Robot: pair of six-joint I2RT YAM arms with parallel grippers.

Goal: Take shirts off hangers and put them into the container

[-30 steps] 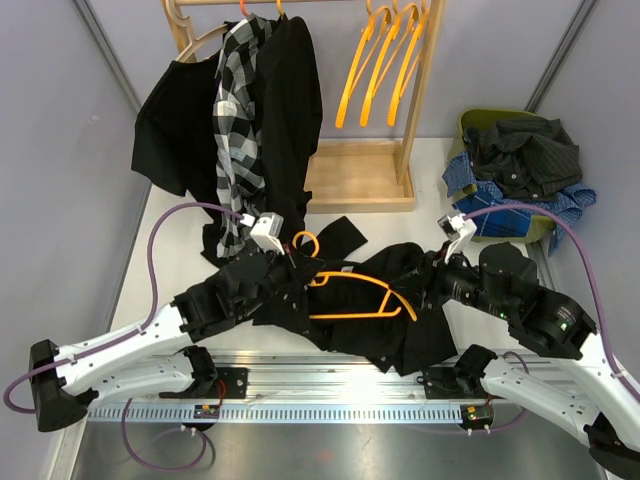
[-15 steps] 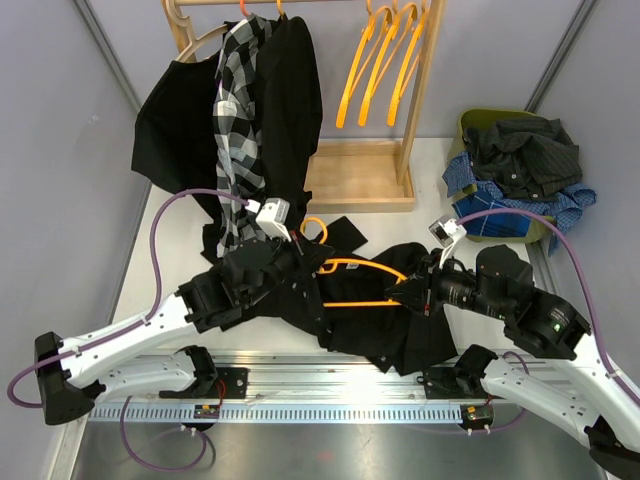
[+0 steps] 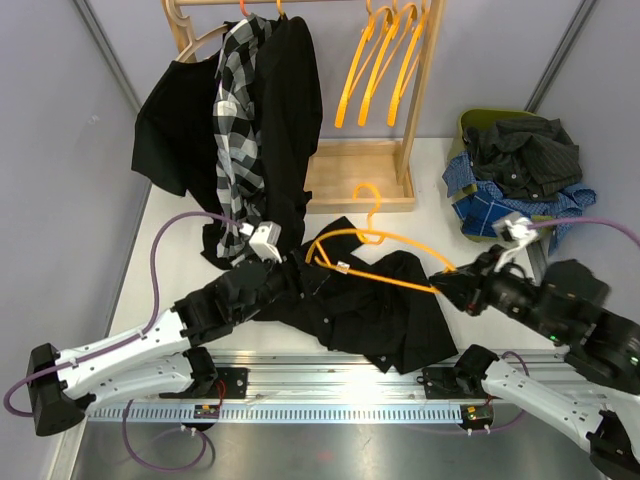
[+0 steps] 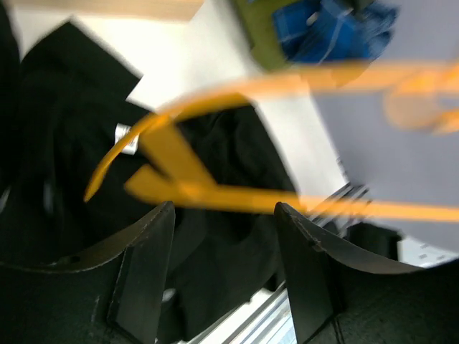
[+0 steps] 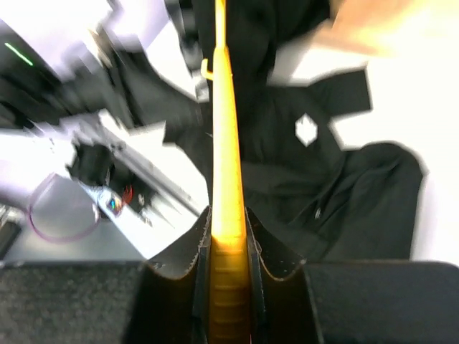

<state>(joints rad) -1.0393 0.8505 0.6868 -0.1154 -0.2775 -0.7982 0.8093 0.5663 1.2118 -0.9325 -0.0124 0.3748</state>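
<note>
With your right pincer clamped on the hanger and the left pincer wide on nothing, the black shirt lies unpinned — a hanger tip snagging in it could drag it along

Our left arm lies low from its base, reaching forward and to the right. Our left gripper stands with its jaws apart and grips nothing. Our right arm bends at a raised elbow, with the forearm pointing left. Our right gripper is pinched tight on an orange hanger.
</note>
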